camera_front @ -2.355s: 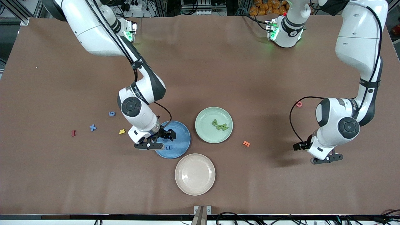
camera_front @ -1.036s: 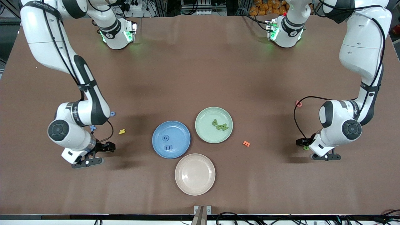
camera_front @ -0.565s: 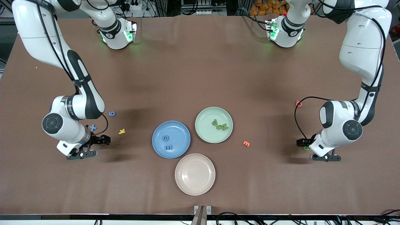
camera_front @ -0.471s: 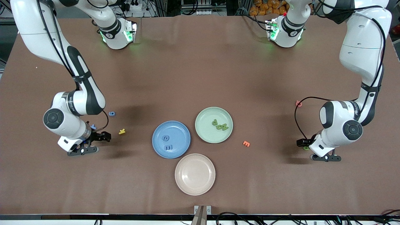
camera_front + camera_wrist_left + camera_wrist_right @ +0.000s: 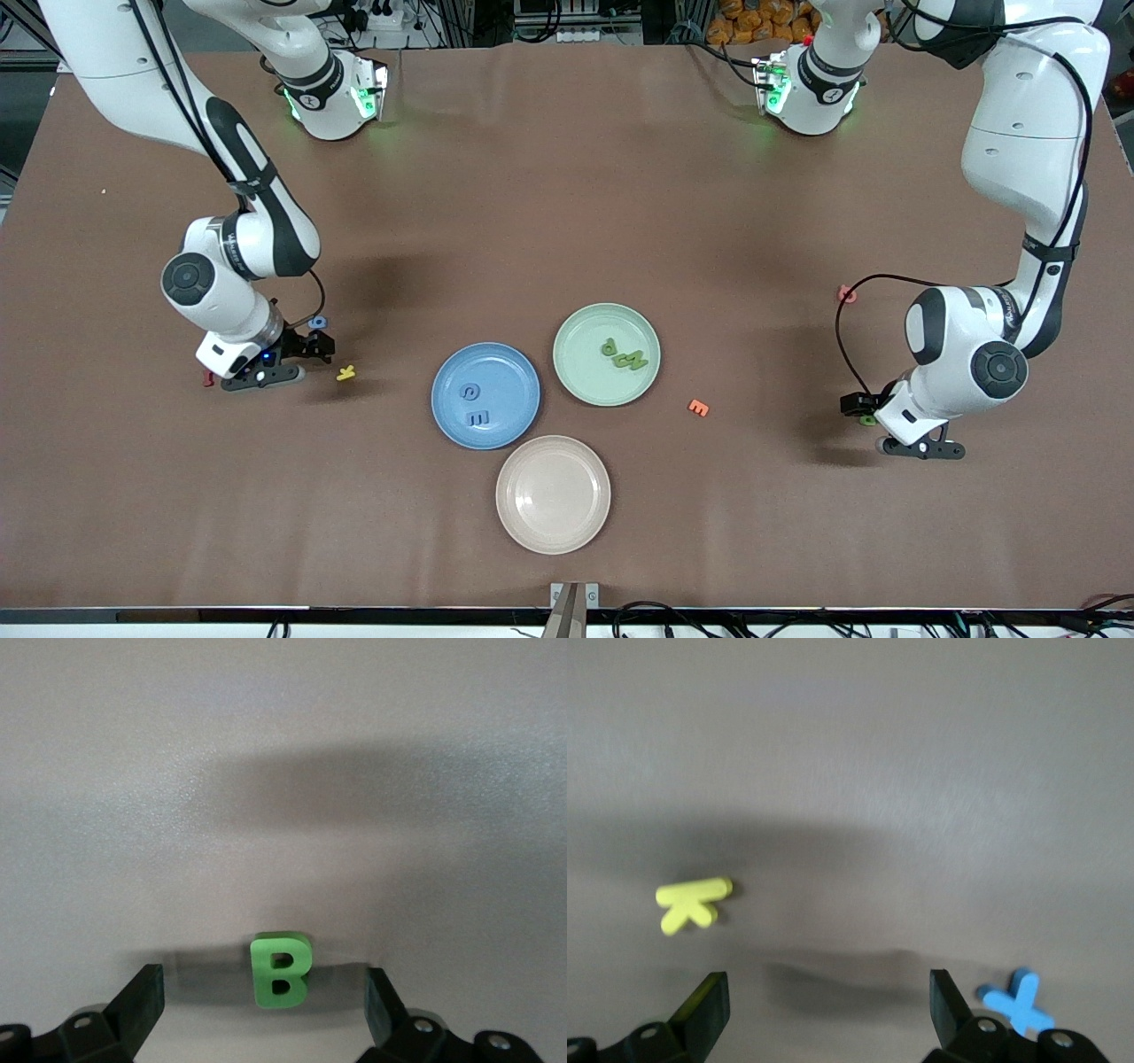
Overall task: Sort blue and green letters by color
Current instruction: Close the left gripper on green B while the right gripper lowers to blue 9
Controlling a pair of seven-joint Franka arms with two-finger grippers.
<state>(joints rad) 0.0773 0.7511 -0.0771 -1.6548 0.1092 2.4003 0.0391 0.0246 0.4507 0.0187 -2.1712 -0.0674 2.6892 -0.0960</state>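
Observation:
A green B lies on the table between the fingers of my open left gripper, which hangs low at the left arm's end. My right gripper is open and empty, low over the table. A blue X lies just outside one of its fingers; in the front view it is hidden. A blue 6 lies close by. The blue plate holds a blue E and another blue letter. The green plate holds green letters.
A yellow K lies beside my right gripper, a dark red character just past it. An empty pink plate sits nearest the camera. An orange E and a pink character lie toward the left arm's end.
My right arm has left the blue plate, swung out to the loose letters, then drifted away from the camera over the blue X. The left gripper has barely moved around the B.

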